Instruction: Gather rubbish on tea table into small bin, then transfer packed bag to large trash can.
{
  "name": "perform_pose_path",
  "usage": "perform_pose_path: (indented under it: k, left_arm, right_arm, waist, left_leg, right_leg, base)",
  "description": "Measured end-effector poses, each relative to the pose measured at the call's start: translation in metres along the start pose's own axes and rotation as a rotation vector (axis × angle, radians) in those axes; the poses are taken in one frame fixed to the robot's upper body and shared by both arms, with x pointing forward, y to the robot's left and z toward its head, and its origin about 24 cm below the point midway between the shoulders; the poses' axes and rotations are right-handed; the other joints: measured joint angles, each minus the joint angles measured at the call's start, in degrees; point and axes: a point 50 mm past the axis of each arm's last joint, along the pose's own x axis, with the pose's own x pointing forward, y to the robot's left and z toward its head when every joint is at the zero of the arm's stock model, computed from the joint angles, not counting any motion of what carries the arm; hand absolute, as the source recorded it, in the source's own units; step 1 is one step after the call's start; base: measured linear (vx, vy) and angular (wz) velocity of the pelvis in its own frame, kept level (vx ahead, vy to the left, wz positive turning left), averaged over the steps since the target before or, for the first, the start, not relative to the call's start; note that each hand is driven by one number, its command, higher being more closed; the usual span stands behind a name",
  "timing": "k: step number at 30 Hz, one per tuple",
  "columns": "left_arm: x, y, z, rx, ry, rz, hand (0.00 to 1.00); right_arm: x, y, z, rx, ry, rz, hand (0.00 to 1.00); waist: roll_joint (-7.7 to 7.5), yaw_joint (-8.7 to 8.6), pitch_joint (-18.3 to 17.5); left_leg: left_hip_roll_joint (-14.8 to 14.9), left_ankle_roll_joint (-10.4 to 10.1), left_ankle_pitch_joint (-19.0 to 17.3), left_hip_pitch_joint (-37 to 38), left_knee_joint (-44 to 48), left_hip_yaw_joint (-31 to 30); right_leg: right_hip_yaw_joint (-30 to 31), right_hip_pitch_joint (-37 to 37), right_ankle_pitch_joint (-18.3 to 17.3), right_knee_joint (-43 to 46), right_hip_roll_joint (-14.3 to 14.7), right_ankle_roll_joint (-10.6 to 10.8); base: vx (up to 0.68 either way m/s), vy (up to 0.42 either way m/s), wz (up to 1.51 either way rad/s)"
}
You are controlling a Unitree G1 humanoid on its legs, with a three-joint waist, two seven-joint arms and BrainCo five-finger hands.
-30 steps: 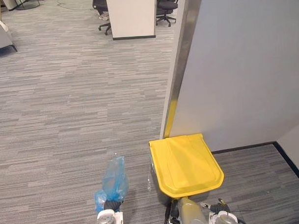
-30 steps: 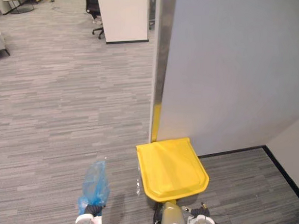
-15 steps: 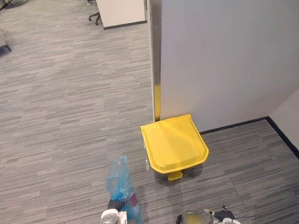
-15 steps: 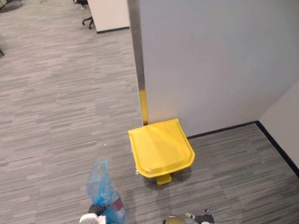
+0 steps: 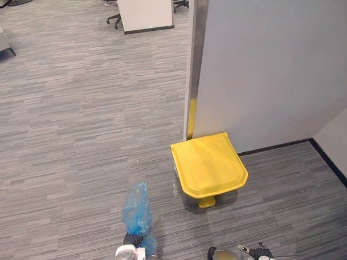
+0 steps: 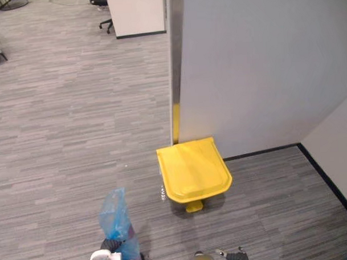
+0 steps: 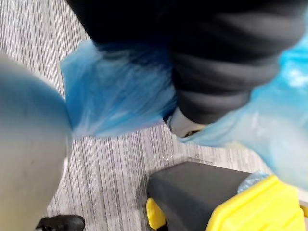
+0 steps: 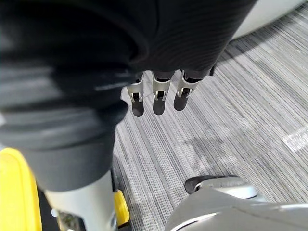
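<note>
Blue bag (image 5: 136,206) stands up from your left hand (image 5: 130,240), which clutches its neck; your right hand (image 8: 158,98) hangs loosely spread beside the shut yellow-lidded bin (image 5: 209,166).

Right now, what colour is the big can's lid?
The lid is plain yellow, clearest in the left eye view.

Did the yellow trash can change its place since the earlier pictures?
No. The yellow trash can still stands at the foot of the metal wall edge; the whole view shifted, so the camera moved.
</note>
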Motion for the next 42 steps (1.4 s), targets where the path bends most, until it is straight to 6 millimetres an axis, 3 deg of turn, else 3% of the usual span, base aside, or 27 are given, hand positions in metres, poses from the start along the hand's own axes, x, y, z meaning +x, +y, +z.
perform_pose_path:
  k: [10,13,14,15,16,17,19,20,21,22,24,26,27,28,29,31,33,37,40,42]
  left_arm:
    - [-0.001,0.004,-0.007,0.006,0.025,0.008,1.0]
    - [0.0,0.009,-0.004,0.011,0.014,0.019,1.0]
    - [0.0,0.013,-0.002,0.016,0.007,0.024,1.0]
    - [0.0,0.011,0.002,0.013,-0.012,0.019,1.0]
    - [0.001,0.009,0.004,-0.002,-0.02,0.02,1.0]
    - [0.0,0.012,0.003,-0.012,-0.017,0.03,1.0]
    - [0.0,0.015,0.004,-0.024,-0.019,0.042,1.0]
    - [0.0,0.018,0.003,-0.033,-0.017,0.056,1.0]
    - [0.0,0.021,0.003,-0.043,-0.013,0.068,1.0]
    - [0.002,0.02,0.007,-0.04,-0.017,0.066,1.0]
    - [0.004,0.018,0.013,-0.038,-0.028,0.058,1.0]
    - [0.008,0.006,0.026,-0.04,-0.059,0.033,1.0]
    - [0.007,-0.003,0.027,-0.054,-0.058,0.015,1.0]
    - [0.008,-0.008,0.03,-0.05,-0.067,0.004,1.0]
    - [0.008,-0.019,0.033,-0.054,-0.075,-0.024,1.0]
    - [0.007,-0.023,0.034,-0.062,-0.084,-0.035,1.0]
    - [0.007,-0.024,0.037,-0.072,-0.091,-0.033,1.0]
    - [0.008,-0.023,0.04,-0.109,-0.096,-0.025,1.0]
    - [0.008,-0.03,0.043,-0.1,-0.103,-0.049,1.0]
    - [0.007,-0.031,0.041,-0.09,-0.097,-0.055,1.0]
  right_arm:
    - [0.0,0.013,0.008,0.007,-0.012,0.029,0.0]
    - [-0.001,0.022,0.01,0.013,-0.007,0.05,0.0]
    - [-0.001,0.023,0.009,0.018,-0.007,0.053,0.0]
    - [-0.001,0.017,0.005,0.018,0.0,0.04,0.0]
    - [-0.001,0.014,0.008,0.036,-0.016,0.03,0.0]
    - [-0.001,0.014,0.009,0.041,-0.022,0.029,0.0]
    - [-0.003,0.014,0.008,0.052,-0.029,0.028,0.0]
    - [-0.003,0.014,0.007,0.054,-0.027,0.027,0.0]
    - [-0.004,0.015,0.006,0.061,-0.024,0.027,0.0]
    - [-0.004,0.016,0.005,0.079,-0.018,0.024,0.0]
    - [-0.004,0.017,0.004,0.095,-0.013,0.022,0.0]
    - [-0.004,0.015,0.005,0.102,-0.013,0.014,0.0]
    - [-0.004,0.011,0.003,0.1,-0.009,0.005,0.0]
    - [-0.004,0.008,0.004,0.095,-0.016,-0.003,0.0]
    - [-0.002,0.001,0.011,0.071,-0.042,-0.019,0.0]
    - [-0.003,0.0,0.014,0.075,-0.059,-0.027,0.0]
    - [-0.002,-0.002,0.017,0.098,-0.065,-0.04,0.0]
    - [-0.003,0.002,0.018,0.092,-0.072,-0.029,0.0]
    - [-0.003,0.005,0.024,0.055,-0.095,-0.016,0.0]
    - [-0.004,0.01,0.027,0.027,-0.11,0.002,0.0]
  waist:
    - [-1.11,-0.15,0.2]
    - [-2.56,0.19,1.0]
    - [-4.07,0.06,1.6]
    - [-3.79,-0.25,1.7]
    - [-3.68,0.48,2.6]
    - [-3.7,0.32,2.7]
    - [-3.96,-0.07,3.2]
    - [-4.53,0.39,3.6]
    - [-4.86,1.27,3.8]
    - [-4.97,1.67,3.9]
    - [-5.21,1.72,4.3]
    - [-4.56,1.89,6.2]
    - [-3.69,2.06,6.7]
    - [-2.72,2.09,7.4]
    - [-0.94,2.02,8.5]
    - [-0.93,2.1,8.5]
    - [-0.54,2.67,8.5]
    - [-0.47,2.68,8.6]
    - [-0.94,2.77,8.3]
    - [-1.64,2.79,7.7]
  left_leg:
    - [-0.3,0.0,-0.2,2.0,-0.7,-0.4]
    - [-0.9,0.9,-4.0,1.3,4.0,0.0]
    - [-2.0,2.1,-6.7,0.3,8.3,0.1]
    - [-2.1,2.4,-10.3,-1.4,13.1,-1.0]
    - [-2.0,2.2,-13.1,-1.3,16.7,-1.2]
    - [-1.9,2.4,-13.7,-1.0,17.4,-1.6]
    - [-1.1,3.0,-14.3,0.6,17.6,-2.7]
    - [-0.1,3.4,-14.6,1.8,18.0,-2.9]
    - [1.1,3.2,-15.4,2.7,18.7,-3.0]
    - [2.3,2.5,-16.7,3.2,19.6,-3.0]
    - [2.5,2.3,-17.9,3.3,20.5,-3.0]
    - [3.0,1.8,-21.6,3.5,25.1,-2.9]
    - [3.2,1.0,-24.7,4.4,28.5,-3.4]
    - [3.8,0.3,-25.8,4.9,30.4,-3.8]
    - [4.6,1.3,-25.6,4.9,32.5,-3.7]
    - [4.2,1.9,-25.3,4.9,32.6,-3.8]
    - [5.6,1.9,-25.3,4.7,33.6,-3.8]
    - [7.9,1.6,-25.4,3.9,31.1,-3.8]
    - [9.0,-2.2,-26.8,3.4,27.7,-4.0]
    - [9.4,-2.4,-26.7,1.5,27.6,-4.5]
  right_leg:
    - [-0.2,3.3,1.3,-3.0,0.1,0.0]
    - [0.1,2.6,-0.7,0.6,-1.4,0.9]
    - [-0.2,1.9,-3.0,4.0,-3.5,2.4]
    - [-0.3,1.4,-4.2,9.8,-4.7,3.6]
    - [-0.4,-3.4,-2.5,22.3,-5.9,3.1]
    - [-0.7,-5.0,-0.5,26.4,-6.4,3.1]
    - [-1.4,-11.1,7.5,37.5,-7.2,2.0]
    - [-2.8,-12.5,4.8,39.5,-6.8,1.3]
    - [-5.6,-13.9,1.1,37.5,-5.8,-0.1]
    - [-8.6,-14.9,1.2,26.7,-3.9,0.9]
    - [-9.7,-15.2,2.9,17.7,-3.0,1.4]
    - [-9.6,-14.8,6.0,5.8,-1.9,1.9]
    - [-9.1,-11.3,3.5,5.5,-2.4,2.8]
    - [-8.9,-10.8,3.6,6.5,-2.0,1.7]
    - [-9.2,-11.7,-0.1,12.0,-2.4,2.8]
    - [-8.4,-13.8,-2.3,17.2,-3.5,2.3]
    - [-9.3,-15.4,-6.6,21.6,-3.5,1.6]
    - [-12.4,-15.8,-6.8,20.6,-2.3,1.4]
    - [-13.0,-16.9,-6.2,20.2,-1.7,0.7]
    - [-12.3,-18.9,-5.3,19.7,-1.1,-0.8]
  base:
    - [0.04,0.01,0.0]
    - [-0.04,0.051,-0.1]
    - [-0.05,0.112,0.21]
    - [-0.09,0.128,0.25]
    - [-0.07,0.103,0.26]
    - [-0.07,0.093,0.2]
    - [0.02,0.088,0.32]
    - [0.15,0.062,0.12]
    - [0.23,0.001,-0.11]
    - [0.25,-0.027,-0.15]
    - [0.19,-0.09,-0.04]
    - [0.28,-0.183,0.16]
    - [0.3,-0.194,0.24]
    - [0.33,-0.192,0.27]
    - [0.24,-0.126,0.2]
    - [0.18,-0.152,0.26]
    - [0.16,-0.179,0.04]
    - [0.03,-0.157,0.09]
    - [-0.08,-0.101,0.2]
    - [-0.08,-0.124,-0.04]
